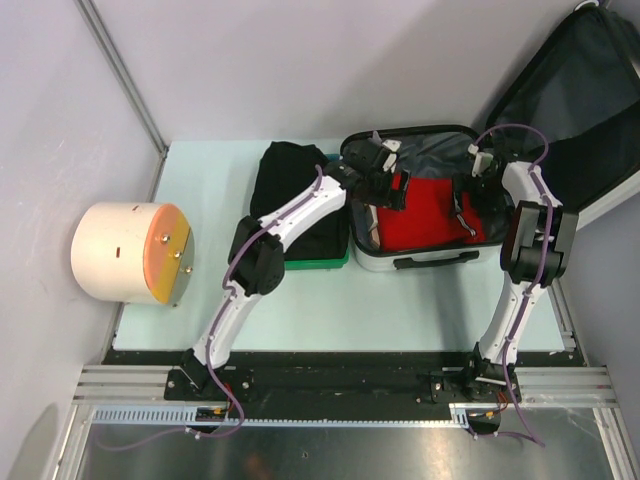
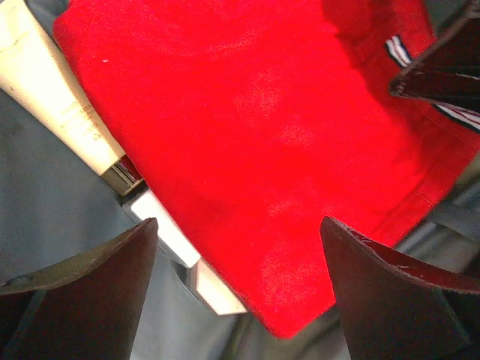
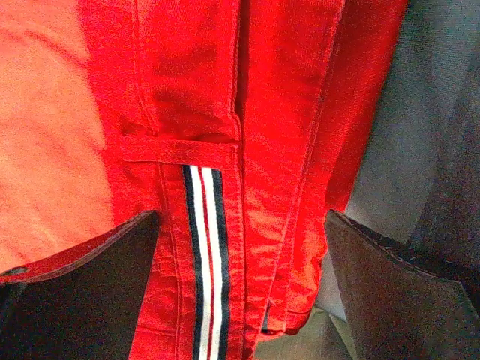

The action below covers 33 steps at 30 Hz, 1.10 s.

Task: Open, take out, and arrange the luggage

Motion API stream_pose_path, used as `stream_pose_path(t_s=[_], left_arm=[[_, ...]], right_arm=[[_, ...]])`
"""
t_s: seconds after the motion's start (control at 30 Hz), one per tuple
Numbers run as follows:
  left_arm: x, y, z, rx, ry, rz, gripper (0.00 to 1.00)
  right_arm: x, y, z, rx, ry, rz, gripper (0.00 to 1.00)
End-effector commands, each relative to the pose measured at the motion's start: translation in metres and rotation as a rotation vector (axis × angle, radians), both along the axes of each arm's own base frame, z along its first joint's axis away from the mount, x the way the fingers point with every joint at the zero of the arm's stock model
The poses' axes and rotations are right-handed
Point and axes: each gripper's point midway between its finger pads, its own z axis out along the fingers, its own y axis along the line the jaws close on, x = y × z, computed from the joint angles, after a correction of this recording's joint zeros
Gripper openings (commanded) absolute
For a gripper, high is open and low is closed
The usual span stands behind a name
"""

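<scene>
Luggage (image 1: 372, 260) lies open at the far right of the table (image 1: 400, 310), lid swung back, and both my grippers hang inside it. My left gripper (image 2: 238, 225) is spread wide, holding nothing, over a corner of a red garment (image 2: 262, 135). Its camera shows the cream tube (image 2: 52, 97) along that cloth's edge on grey lining (image 2: 37, 210). My right gripper (image 3: 241, 216), equally wide and empty, sees a striped band (image 3: 204, 255) on the red fabric. Only the top view shows the green tray (image 1: 335, 263) with black cloth (image 1: 295, 185) just left of the luggage, and a cream cylinder (image 1: 120, 250) well apart.
</scene>
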Motion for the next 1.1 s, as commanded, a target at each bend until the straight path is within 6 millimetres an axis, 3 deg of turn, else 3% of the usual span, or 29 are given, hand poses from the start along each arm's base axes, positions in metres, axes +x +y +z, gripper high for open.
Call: stream_pose_path(t_s=[0.0, 0.2, 0.37, 0.57, 0.63, 0.67, 0.73, 0.87, 0.9, 0.97, 1.0, 1.07], left_arm=[[0.027, -0.004, 0.006, -0.004, -0.079, 0.091, 0.92], [0.023, -0.014, -0.028, 0.002, -0.025, 0.061, 0.89], [0.024, -0.021, -0.038, -0.002, -0.036, 0.01, 0.8], [0.029, -0.028, -0.045, -0.004, -0.08, -0.041, 0.63], [0.026, -0.032, -0.049, -0.013, -0.067, -0.064, 0.54], [0.026, -0.033, -0.047, -0.021, -0.068, -0.068, 0.5], [0.026, -0.036, -0.039, -0.04, -0.078, -0.086, 0.32], [0.031, -0.042, 0.0, -0.084, -0.163, -0.112, 0.01], [0.032, -0.042, 0.009, -0.094, -0.182, -0.115, 0.0], [0.032, -0.041, 0.027, -0.11, -0.212, -0.126, 0.0], [0.031, -0.042, 0.032, -0.118, -0.222, -0.129, 0.0], [0.031, -0.039, 0.041, -0.119, -0.235, -0.121, 0.0]], right_arm=[[0.007, -0.011, 0.008, -0.05, -0.029, -0.032, 0.98], [0.006, -0.022, 0.02, -0.142, -0.05, -0.091, 1.0], [0.004, -0.02, -0.001, -0.154, -0.007, -0.079, 0.99], [0.003, -0.005, -0.009, -0.061, 0.016, -0.059, 0.95], [0.003, 0.001, -0.008, -0.022, 0.017, -0.04, 0.88], [0.003, 0.001, -0.009, -0.014, 0.019, -0.041, 0.84], [0.005, 0.004, -0.005, 0.01, 0.009, -0.033, 0.7], [0.008, 0.013, 0.006, 0.064, -0.017, -0.007, 0.48], [0.008, 0.016, 0.007, 0.073, -0.02, 0.0, 0.33], [0.01, 0.021, 0.014, 0.097, -0.028, 0.015, 0.18], [0.011, 0.021, 0.018, 0.097, -0.032, 0.011, 0.16], [0.014, 0.018, 0.031, 0.074, -0.049, 0.002, 0.26]])
